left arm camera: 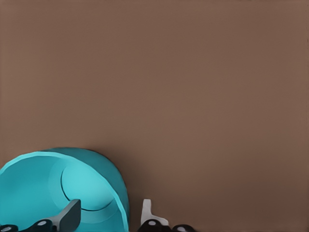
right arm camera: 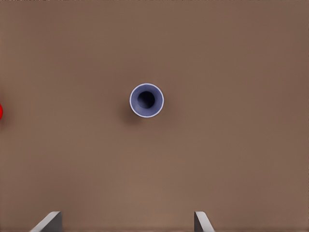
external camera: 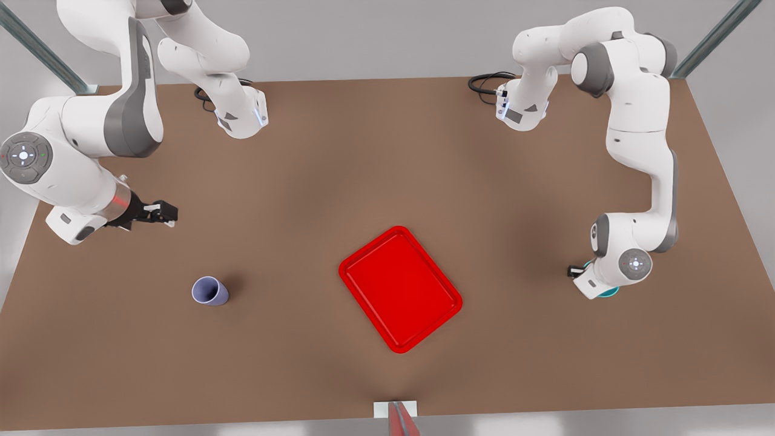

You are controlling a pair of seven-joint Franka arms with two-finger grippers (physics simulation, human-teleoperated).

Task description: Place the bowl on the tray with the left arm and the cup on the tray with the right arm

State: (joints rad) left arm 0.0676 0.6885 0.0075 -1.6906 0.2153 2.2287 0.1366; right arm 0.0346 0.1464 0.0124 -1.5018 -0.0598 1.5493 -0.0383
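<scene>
I see the tray (external camera: 400,288) lower centre; left gripper (left arm camera: 108,220) straddles the bowl's (left arm camera: 58,188) rim, right gripper (external camera: 158,213) spread above the cup (external camera: 210,291).

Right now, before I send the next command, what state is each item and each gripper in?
bowl: upright on the table, its rim between the left gripper's fingers, not lifted that I can tell.
cup: upright on the table, untouched.
tray: flat on the table, nothing on it.
left gripper: open, one finger inside the bowl and one outside.
right gripper: open, above the table and apart from the cup.
</scene>
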